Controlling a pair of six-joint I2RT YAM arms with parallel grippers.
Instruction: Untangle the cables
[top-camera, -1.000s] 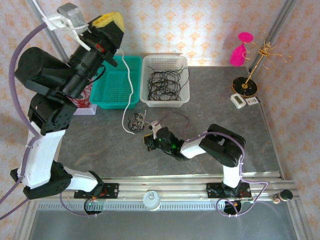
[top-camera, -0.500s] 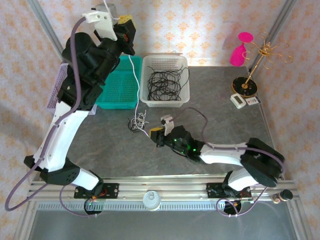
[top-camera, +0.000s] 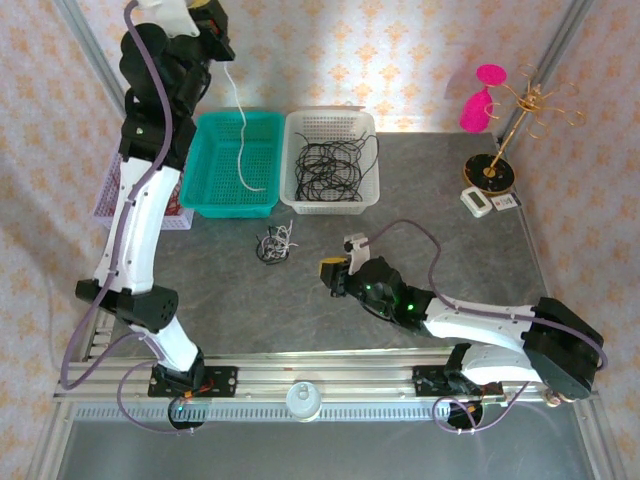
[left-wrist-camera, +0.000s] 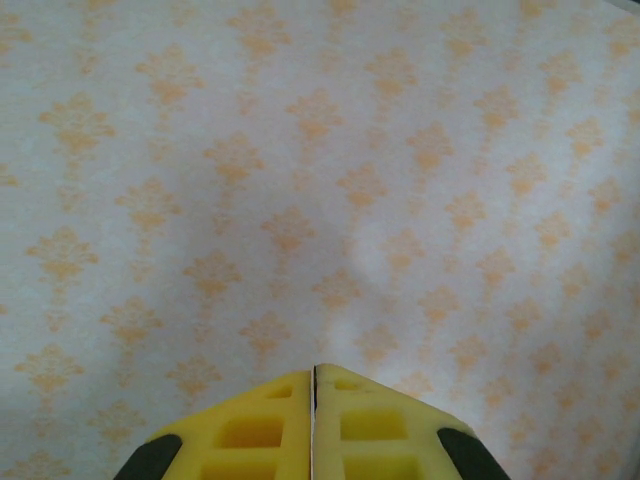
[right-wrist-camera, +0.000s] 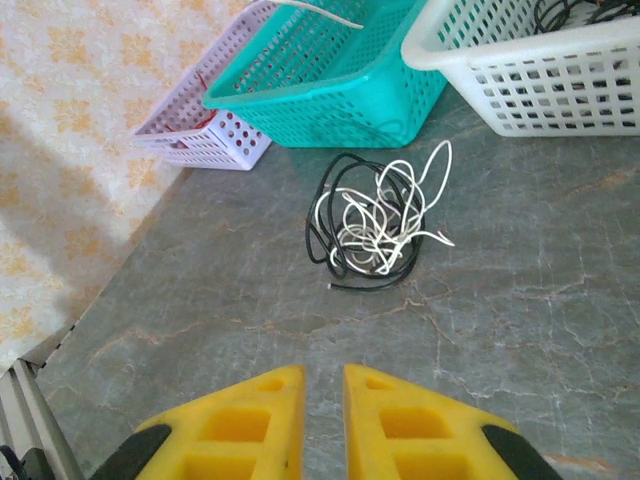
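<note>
We see the left gripper (top-camera: 218, 38) high above the worktop's far left corner, fingers (left-wrist-camera: 250, 430) pressed together on a white cable (top-camera: 240, 130). It's held that high, we judge, so the cable hangs free of the rest. The cable's lower end trails into the teal basket (top-camera: 215, 205), likely where white ones go.

The clump (top-camera: 272, 243) of black and white cables lies on the worktop (top-camera: 450, 210) just in front of the baskets near the far edge, touching neither. The right gripper (top-camera: 332, 272) sits low near the clump and points at it. Its fingers (right-wrist-camera: 240, 420) stand a narrow slit apart, holding nothing. We guess it's placed to pin or pick the clump.

Black cables (top-camera: 328, 162) sit in the white basket (top-camera: 370, 190) and red ones in the lilac basket (top-camera: 112, 190), so it's sorting by colour.
</note>
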